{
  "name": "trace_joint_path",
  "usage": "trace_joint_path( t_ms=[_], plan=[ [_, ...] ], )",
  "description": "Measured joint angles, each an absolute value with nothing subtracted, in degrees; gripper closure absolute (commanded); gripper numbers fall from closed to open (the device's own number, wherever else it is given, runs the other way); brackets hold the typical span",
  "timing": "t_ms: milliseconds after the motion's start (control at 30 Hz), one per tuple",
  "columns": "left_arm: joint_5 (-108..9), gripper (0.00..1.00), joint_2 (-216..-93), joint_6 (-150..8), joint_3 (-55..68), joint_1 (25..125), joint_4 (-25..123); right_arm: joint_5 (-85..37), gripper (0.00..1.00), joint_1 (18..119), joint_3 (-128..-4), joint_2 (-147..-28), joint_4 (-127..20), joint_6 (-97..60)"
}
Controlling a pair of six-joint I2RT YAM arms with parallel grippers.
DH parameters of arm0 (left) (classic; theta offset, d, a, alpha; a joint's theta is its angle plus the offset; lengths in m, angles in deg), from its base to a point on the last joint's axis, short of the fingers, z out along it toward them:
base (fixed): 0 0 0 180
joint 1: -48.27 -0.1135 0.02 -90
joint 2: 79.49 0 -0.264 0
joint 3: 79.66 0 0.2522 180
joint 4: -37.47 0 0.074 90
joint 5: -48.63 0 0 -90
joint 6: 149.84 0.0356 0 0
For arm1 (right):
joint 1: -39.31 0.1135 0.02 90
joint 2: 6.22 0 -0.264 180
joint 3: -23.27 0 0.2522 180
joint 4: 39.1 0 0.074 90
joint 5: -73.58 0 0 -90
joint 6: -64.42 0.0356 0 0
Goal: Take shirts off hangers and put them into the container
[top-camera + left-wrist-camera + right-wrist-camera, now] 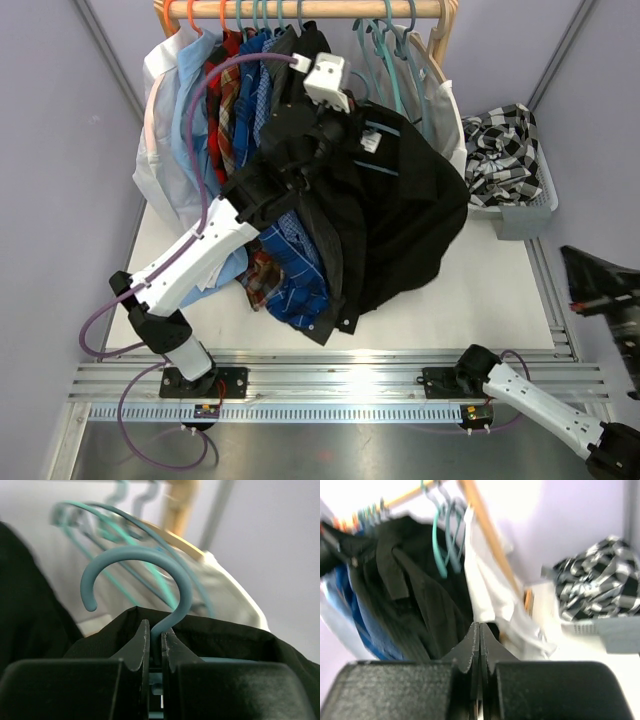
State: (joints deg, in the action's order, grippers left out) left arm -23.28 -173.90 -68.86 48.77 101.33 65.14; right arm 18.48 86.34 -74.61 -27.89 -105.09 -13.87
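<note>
Left tool (156,636) grasping hanger (186,587) neck, black shirt (400,200) hiding rest, right tool (480,631) clenched

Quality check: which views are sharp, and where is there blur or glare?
Top external: mostly sharp, glare on the metal rail, right arm smeared at the edge. Left wrist: the hanger hook in the left claw is crisp, the hangers behind are out of focus. Right wrist: soft throughout, washed out at the top, above the shut right claw.
</note>
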Motion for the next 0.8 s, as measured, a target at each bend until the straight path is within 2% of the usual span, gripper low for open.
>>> trace_joint_path(
  t_ms=[233, 267, 333, 433, 633, 800],
  plan=[
    [-20.1, 1.00, -171.5, -68.8, 48.7, 99.8, 64.4, 22.7, 0.98, 86.3, -75.7, -26.6, -103.4, -14.2],
    [-20.1, 1.00, -171.4, -68.8, 48.7, 100.0, 64.3, 22.6, 0.91, 86.3, -75.4, -27.1, -103.7, -14.2],
    [-20.2, 1.00, -171.3, -68.9, 48.6, 100.1, 64.3, 21.1, 0.65, 86.3, -75.3, -28.3, -103.8, -14.0],
    [-20.5, 1.00, -171.3, -69.1, 48.1, 100.1, 64.0, 17.1, 0.52, 86.3, -75.3, -32.2, -104.3, -14.3],
    [-21.6, 1.00, -171.4, -70.4, 48.1, 100.1, 64.0, 6.3, 0.50, 86.3, -70.7, -41.9, -102.7, -14.4],
    [-22.8, 1.00, -171.4, -71.5, 48.1, 100.1, 64.0, 2.7, 0.51, 86.3, -65.7, -44.4, -100.8, -14.6]
  ],
)
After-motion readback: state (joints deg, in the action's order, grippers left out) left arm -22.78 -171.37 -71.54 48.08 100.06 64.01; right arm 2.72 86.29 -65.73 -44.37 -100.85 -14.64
